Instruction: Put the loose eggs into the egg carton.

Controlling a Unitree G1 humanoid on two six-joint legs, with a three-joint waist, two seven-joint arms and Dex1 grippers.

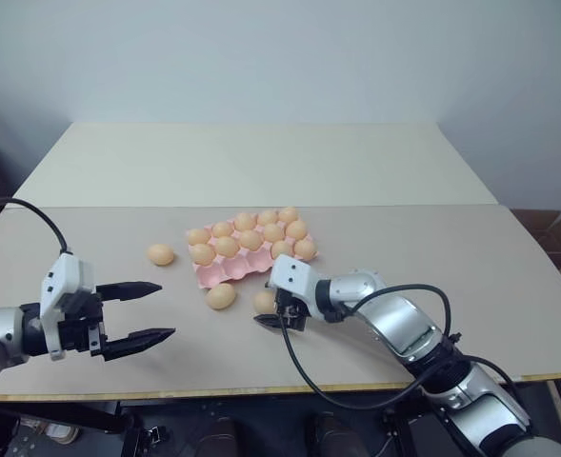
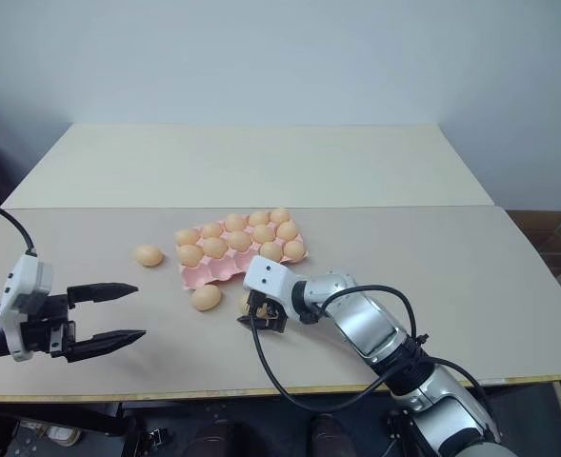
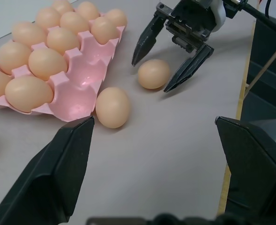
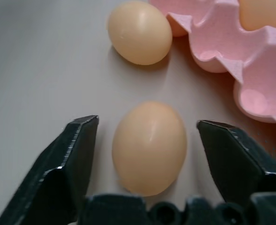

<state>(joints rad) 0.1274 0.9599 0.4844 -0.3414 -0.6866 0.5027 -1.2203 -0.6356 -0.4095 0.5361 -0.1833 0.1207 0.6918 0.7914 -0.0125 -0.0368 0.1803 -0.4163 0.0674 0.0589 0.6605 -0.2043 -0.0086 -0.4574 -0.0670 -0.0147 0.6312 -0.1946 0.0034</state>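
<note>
Here the right gripper straddled a loose egg lying on the table just off the egg carton's near edge, jaws apart with gaps either side. The left gripper stood wide, empty. Smooth, brittle and apt to roll, the egg probably wanted a gentle pinch across its middle.

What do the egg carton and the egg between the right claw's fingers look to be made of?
Egg carton: pale pink moulded tray, probably thin plastic or foam; its empty cups show a soft sheen and crisp scalloped edges. Egg between the fingers of the right claw: smooth, matte orange-tan shell with a faint highlight; real or imitation cannot be told.
</note>
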